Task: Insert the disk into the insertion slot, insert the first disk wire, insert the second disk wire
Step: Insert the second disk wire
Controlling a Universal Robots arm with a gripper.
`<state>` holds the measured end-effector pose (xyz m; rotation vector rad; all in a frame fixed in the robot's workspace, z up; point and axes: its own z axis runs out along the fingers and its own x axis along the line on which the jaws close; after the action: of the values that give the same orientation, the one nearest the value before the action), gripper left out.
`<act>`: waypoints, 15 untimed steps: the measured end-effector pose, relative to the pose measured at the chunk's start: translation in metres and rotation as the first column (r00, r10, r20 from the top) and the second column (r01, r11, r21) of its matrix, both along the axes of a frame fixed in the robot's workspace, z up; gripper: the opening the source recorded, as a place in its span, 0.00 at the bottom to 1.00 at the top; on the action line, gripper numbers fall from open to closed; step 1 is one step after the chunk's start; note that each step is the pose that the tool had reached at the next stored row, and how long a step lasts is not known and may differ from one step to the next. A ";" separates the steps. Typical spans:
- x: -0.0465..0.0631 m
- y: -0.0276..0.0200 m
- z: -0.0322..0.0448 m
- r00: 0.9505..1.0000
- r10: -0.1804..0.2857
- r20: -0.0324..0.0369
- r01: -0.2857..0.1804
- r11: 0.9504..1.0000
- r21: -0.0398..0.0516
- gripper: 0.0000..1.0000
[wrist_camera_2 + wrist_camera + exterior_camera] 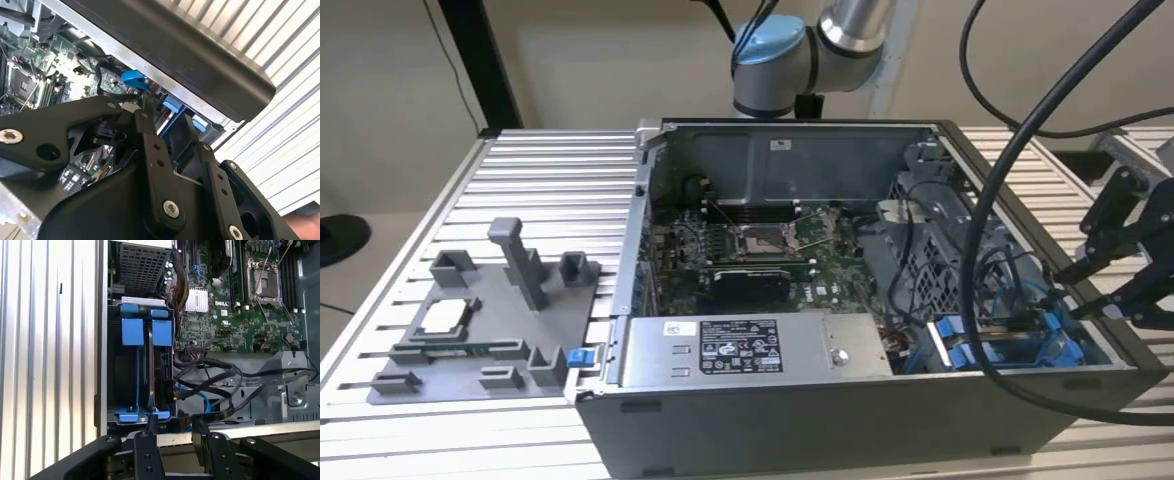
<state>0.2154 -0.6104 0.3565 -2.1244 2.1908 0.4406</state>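
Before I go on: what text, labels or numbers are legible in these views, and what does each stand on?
No text can be quoted with confidence.
White label on the grey power-supply box: printed lines and symbols, too small to read.
Small white sticker on the case's back wall: too small to read.
White markings on the motherboard, in the first wrist view: too small to read reliably.

The open computer case (854, 400) is reachable from above, but its floor is crowded: the power-supply box (747, 350) lies along the near wall and the motherboard (761, 255) fills the middle. In the first wrist view, the insertion slot (137, 375) sits tight against the case wall, with blue tabs (132, 331) at both ends. Just beside it, black cables (220, 390) loop through the neighbouring space.
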 end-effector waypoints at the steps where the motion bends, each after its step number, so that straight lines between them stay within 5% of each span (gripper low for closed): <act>1: 0.000 0.0000 -0.0011 1.000 0.000 -0.001 0.000 1.000 0.000 1.00; 15: 0.000 0.0000 -0.0024 1.000 0.000 -0.002 0.000 1.000 0.001 1.00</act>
<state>0.2154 -0.6104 0.3541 -2.1242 2.1910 0.4438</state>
